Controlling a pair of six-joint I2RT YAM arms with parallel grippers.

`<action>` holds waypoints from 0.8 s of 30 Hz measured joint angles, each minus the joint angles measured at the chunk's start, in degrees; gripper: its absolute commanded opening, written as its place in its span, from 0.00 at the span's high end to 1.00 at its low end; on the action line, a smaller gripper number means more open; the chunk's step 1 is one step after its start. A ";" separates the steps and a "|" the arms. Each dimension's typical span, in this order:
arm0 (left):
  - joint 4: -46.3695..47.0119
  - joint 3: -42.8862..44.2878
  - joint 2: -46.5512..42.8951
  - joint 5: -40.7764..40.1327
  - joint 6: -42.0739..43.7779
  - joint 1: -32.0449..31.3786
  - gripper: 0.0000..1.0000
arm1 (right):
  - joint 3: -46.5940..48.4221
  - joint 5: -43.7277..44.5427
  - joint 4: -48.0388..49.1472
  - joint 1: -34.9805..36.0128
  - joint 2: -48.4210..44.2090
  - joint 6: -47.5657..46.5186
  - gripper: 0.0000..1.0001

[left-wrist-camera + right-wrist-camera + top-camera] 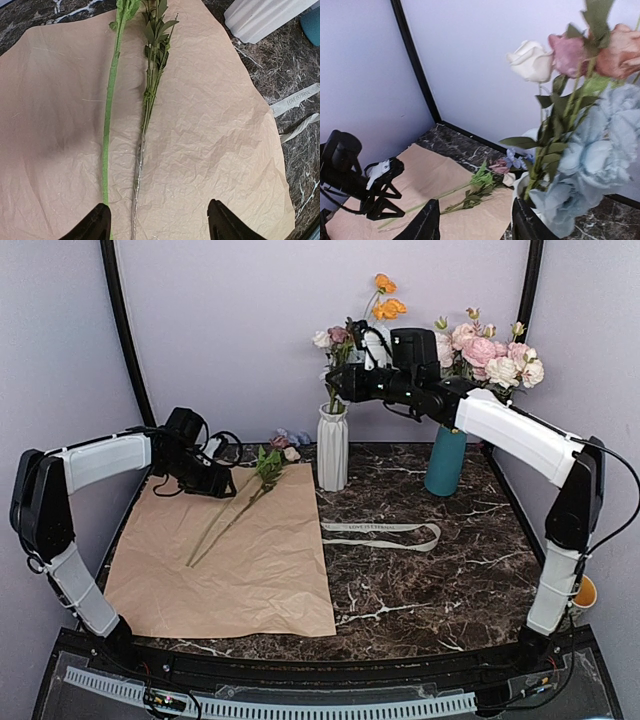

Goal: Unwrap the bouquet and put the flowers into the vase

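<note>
The bouquet is unwrapped; its kraft paper (pixel 250 560) lies flat on the table. Two flowers (pixel 235 512) lie on it, a bright green stem (pixel 107 125) and a leafy foil-wrapped stem (pixel 140 170). My left gripper (pixel 224 485) (pixel 160 226) hovers open over them, both stems between its fingers. The white ribbed vase (pixel 332 450) holds cream, pink, pale blue (pixel 600 155) and orange flowers (pixel 388 308). My right gripper (pixel 336 383) (pixel 475 225) is open beside these blooms above the vase rim (pixel 520 184), with nothing between its fingers.
A teal vase (pixel 445 460) with pink roses (pixel 490 355) stands right of the white vase. A cream ribbon (pixel 385 532) (pixel 295 100) lies on the marble right of the paper. The left arm's gripper (pixel 375 195) shows in the right wrist view.
</note>
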 measured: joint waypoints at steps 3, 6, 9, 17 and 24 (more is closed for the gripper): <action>-0.90 1.05 1.36 0.04 -0.44 0.92 0.35 | -0.33 -3.06 0.98 1.29 1.60 1.99 0.64; -1.79 1.90 3.21 -0.07 -0.61 1.62 0.37 | 0.87 -4.46 1.90 2.05 5.01 4.46 0.67; -2.80 2.64 5.33 -0.42 -0.90 2.14 0.38 | 4.81 -4.55 2.27 2.03 10.29 6.78 0.69; -4.55 3.26 7.34 -0.81 -1.44 2.25 0.39 | 13.51 -3.43 0.63 -1.95 18.80 8.85 0.69; -5.16 3.26 7.34 -1.27 -1.44 2.64 0.39 | 16.63 -3.58 0.70 -6.43 20.46 9.07 0.69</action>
